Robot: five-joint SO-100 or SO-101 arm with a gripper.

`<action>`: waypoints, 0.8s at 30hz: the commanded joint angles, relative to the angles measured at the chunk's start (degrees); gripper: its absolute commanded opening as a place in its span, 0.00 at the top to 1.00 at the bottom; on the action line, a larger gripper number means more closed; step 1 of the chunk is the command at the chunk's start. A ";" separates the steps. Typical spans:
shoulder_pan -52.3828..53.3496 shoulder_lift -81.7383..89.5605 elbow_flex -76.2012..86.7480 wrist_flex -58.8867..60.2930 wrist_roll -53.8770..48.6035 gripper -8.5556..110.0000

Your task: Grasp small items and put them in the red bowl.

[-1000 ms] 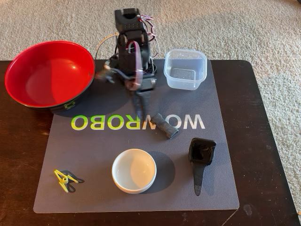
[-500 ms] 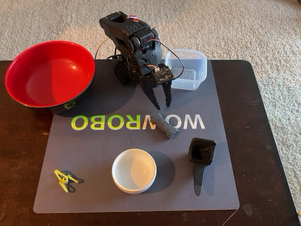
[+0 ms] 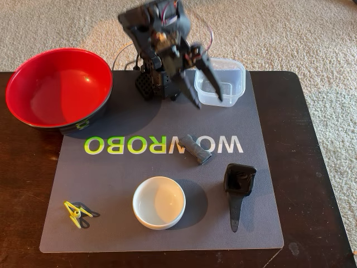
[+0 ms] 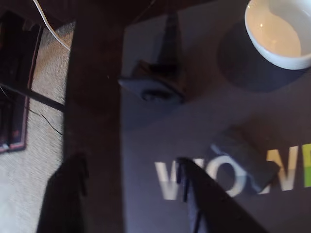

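Grey mat (image 3: 111,184) on dark table (image 3: 318,167); red bowl (image 3: 56,89) at far left corner, empty; clear square container (image 3: 228,75) at far right of mat; ribbed cylinder (image 3: 196,149) on the lettering at centre; white bowl (image 3: 159,202) in front, black scoop (image 3: 239,187) to its right, yellow-green clip (image 3: 75,213) near front left. Gripper (image 3: 208,96) blurred, raised over near edge of container, fingers spread apart, nothing held; in wrist view, two dark fingers (image 4: 209,204) well separated above mat, cylinder (image 4: 245,160) and scoop (image 4: 158,85) beyond.

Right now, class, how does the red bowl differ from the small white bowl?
The red bowl is far larger and glossy red with a black outside; the white bowl is small and plain white. The red bowl sits mostly off the grey mat; the white bowl sits on it. Both are round, upright and empty.
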 commanded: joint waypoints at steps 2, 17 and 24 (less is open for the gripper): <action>-0.53 -37.71 -35.24 5.62 -11.07 0.72; -8.44 -74.18 -43.68 -2.11 -48.60 0.72; -2.81 -80.60 -48.87 -4.13 -51.68 0.72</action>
